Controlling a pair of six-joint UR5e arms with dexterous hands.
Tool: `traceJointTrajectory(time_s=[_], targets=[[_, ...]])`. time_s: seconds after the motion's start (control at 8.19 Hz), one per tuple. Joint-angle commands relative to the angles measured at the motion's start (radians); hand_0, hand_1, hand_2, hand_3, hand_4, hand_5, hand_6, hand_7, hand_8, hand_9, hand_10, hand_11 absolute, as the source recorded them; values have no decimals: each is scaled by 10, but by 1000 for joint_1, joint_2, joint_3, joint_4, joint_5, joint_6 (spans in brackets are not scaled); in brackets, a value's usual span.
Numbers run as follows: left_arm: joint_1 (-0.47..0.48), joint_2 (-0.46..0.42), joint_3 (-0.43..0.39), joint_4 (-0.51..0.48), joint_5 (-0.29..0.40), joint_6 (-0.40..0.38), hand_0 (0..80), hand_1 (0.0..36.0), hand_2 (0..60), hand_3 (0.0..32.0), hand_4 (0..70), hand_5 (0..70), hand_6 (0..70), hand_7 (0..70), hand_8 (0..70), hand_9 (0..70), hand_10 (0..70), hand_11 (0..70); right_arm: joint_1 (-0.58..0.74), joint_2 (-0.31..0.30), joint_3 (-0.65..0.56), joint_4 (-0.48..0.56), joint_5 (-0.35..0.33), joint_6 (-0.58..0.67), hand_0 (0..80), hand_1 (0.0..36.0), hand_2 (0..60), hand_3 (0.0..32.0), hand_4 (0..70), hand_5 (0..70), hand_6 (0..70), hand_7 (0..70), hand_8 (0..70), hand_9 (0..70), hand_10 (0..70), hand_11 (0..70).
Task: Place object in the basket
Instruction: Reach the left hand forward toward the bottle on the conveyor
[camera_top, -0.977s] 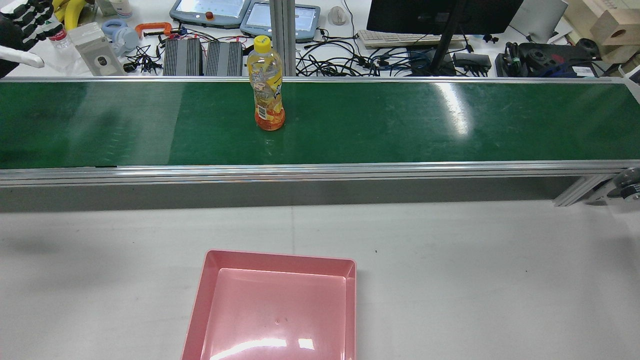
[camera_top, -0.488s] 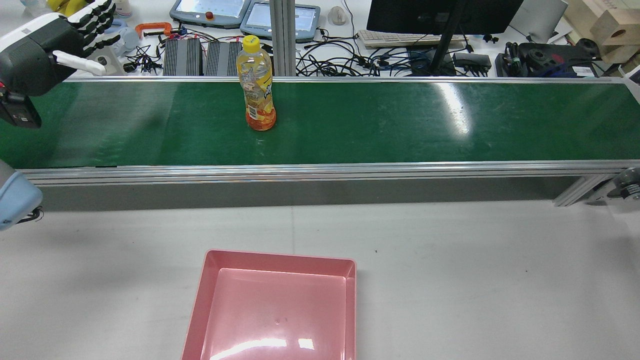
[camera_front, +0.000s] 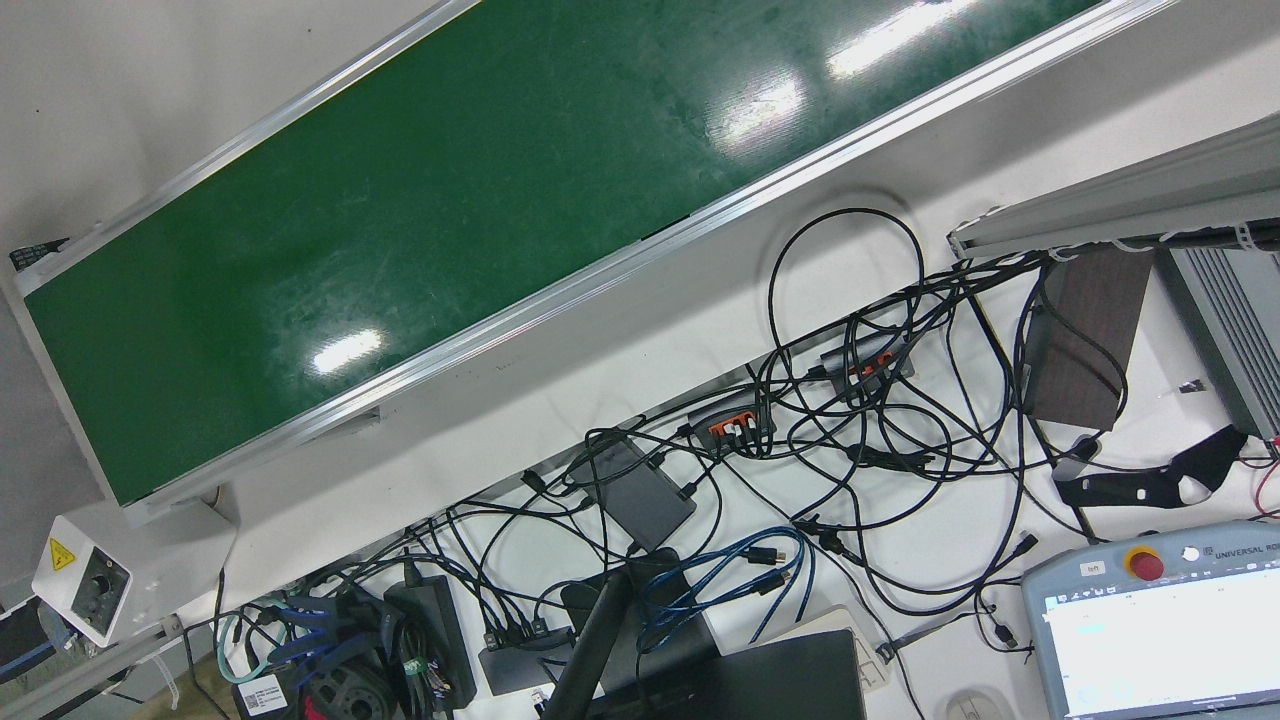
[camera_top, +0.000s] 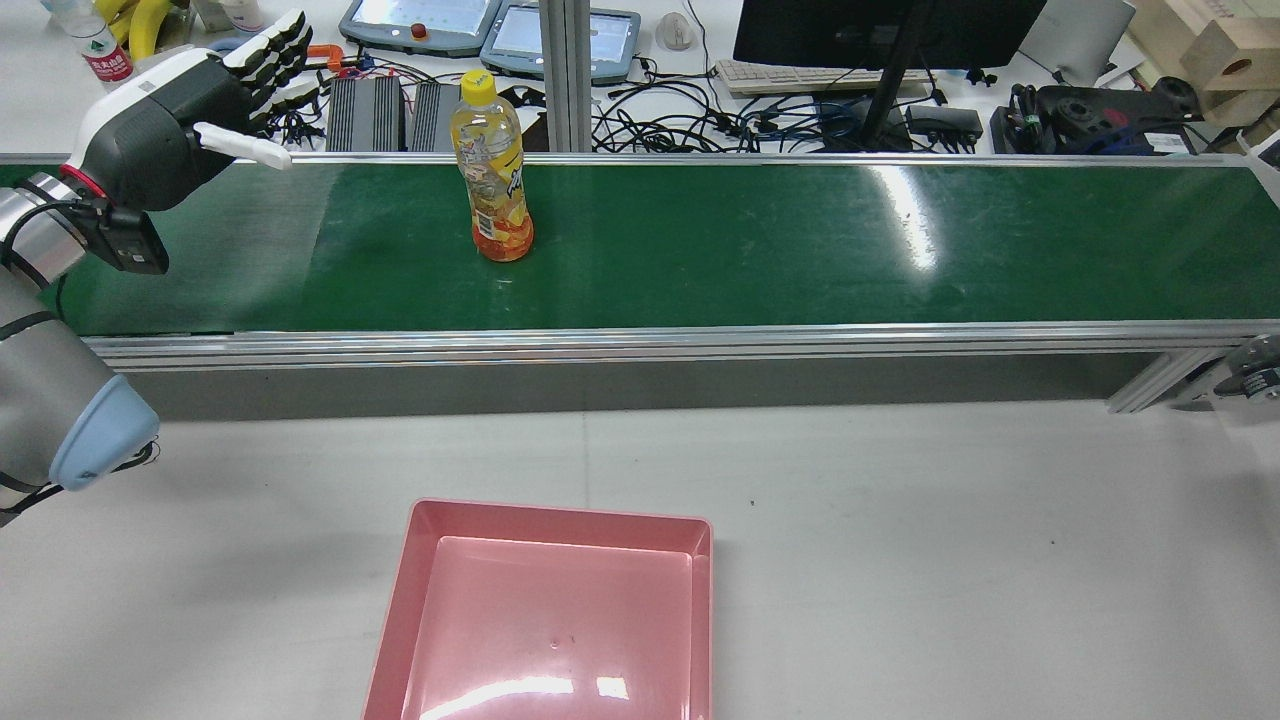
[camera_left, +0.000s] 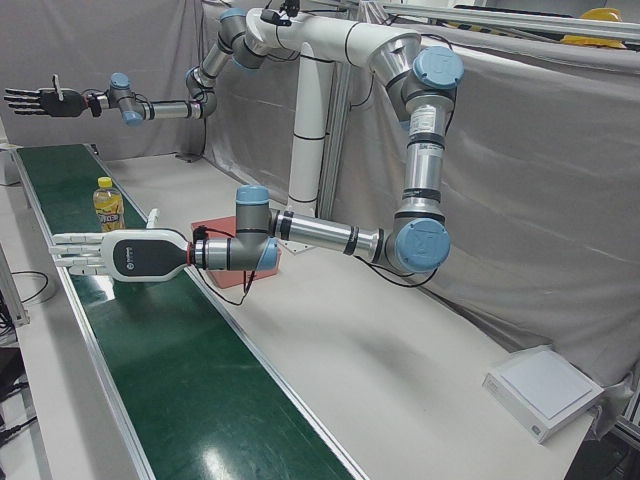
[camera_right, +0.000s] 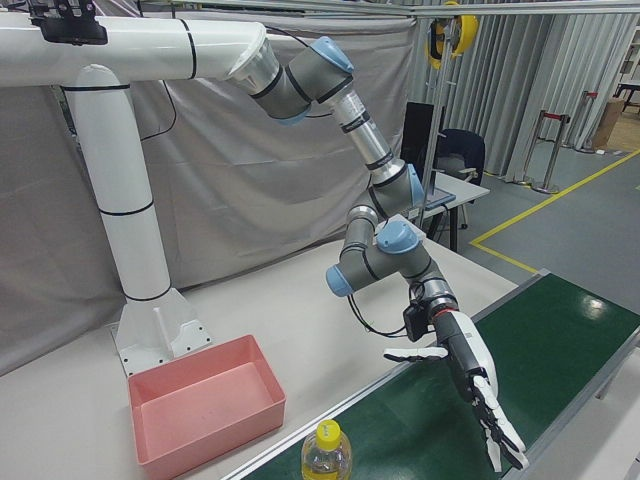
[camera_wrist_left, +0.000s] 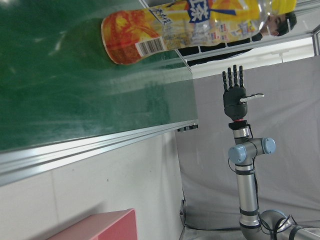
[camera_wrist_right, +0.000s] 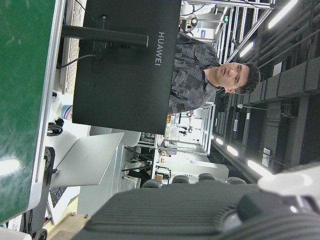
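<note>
A yellow-capped drink bottle (camera_top: 490, 180) stands upright on the green conveyor belt (camera_top: 800, 250). My left hand (camera_top: 175, 130) hovers over the belt to the bottle's left, open, fingers straight, apart from the bottle. It also shows in the left-front view (camera_left: 120, 255) and the right-front view (camera_right: 475, 385). The left hand view shows the bottle (camera_wrist_left: 190, 25) close up. My right hand (camera_left: 40, 100) is open, held high at the belt's far end, also seen from the left hand view (camera_wrist_left: 235, 95). The empty pink basket (camera_top: 560, 517) sits on the white table in front of the belt.
Behind the belt lies a desk with cables (camera_front: 850, 420), teach pendants (camera_top: 420, 25), a monitor (camera_top: 880, 30) and power boxes (camera_top: 365, 115). The belt has raised aluminium rails (camera_top: 640, 340). A person (camera_wrist_right: 215, 75) stands past the monitor.
The bottle has travelled left along the belt. My left hand has come in from the left edge and moved right, toward the bottle, staying open.
</note>
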Motion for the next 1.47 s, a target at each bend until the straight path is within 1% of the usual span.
traceJointTrajectory(time_s=[0.0, 0.12, 0.37, 0.61, 0.98, 1.1, 1.22, 1.34], targets=[[10, -26, 0, -15, -20, 34, 487, 107, 0, 0, 0, 2, 0, 0, 0, 4, 58, 102, 0, 0, 0, 0, 0, 0, 0, 0, 0, 0, 0, 0, 0, 0, 0, 0, 0, 0], [10, -40, 16, -12, -44, 55, 480, 106, 0, 0, 0, 2, 0, 0, 0, 5, 57, 101, 0, 0, 0, 0, 0, 0, 0, 0, 0, 0, 0, 0, 0, 0, 0, 0, 0, 0], [11, -75, 75, -31, -48, 59, 479, 103, 0, 0, 0, 0, 0, 0, 0, 3, 54, 95, 0, 0, 0, 0, 0, 0, 0, 0, 0, 0, 0, 0, 0, 0, 0, 0, 0, 0], [53, -75, 100, -57, -51, 59, 477, 104, 0, 0, 0, 0, 0, 0, 0, 3, 57, 100, 0, 0, 0, 0, 0, 0, 0, 0, 0, 0, 0, 0, 0, 0, 0, 0, 0, 0], [77, -75, 100, -55, -52, 85, 486, 108, 0, 0, 0, 0, 0, 0, 0, 5, 58, 102, 0, 0, 0, 0, 0, 0, 0, 0, 0, 0, 0, 0, 0, 0, 0, 0, 0, 0], [106, -78, 100, -55, -54, 85, 486, 110, 0, 0, 0, 2, 0, 0, 0, 6, 57, 101, 0, 0, 0, 0, 0, 0, 0, 0, 0, 0, 0, 0, 0, 0, 0, 0, 0, 0], [128, -103, 102, -49, -54, 95, 486, 111, 0, 0, 0, 1, 0, 0, 0, 11, 59, 104, 0, 0, 1, 0, 0, 0, 0, 0, 0, 0, 0, 0, 0, 0, 0, 0, 0, 0], [140, -132, 102, -22, -54, 101, 487, 112, 0, 0, 0, 4, 0, 0, 0, 13, 58, 102, 0, 0, 0, 0, 0, 0, 0, 0, 0, 0, 0, 0, 0, 0, 0, 0, 0, 0]])
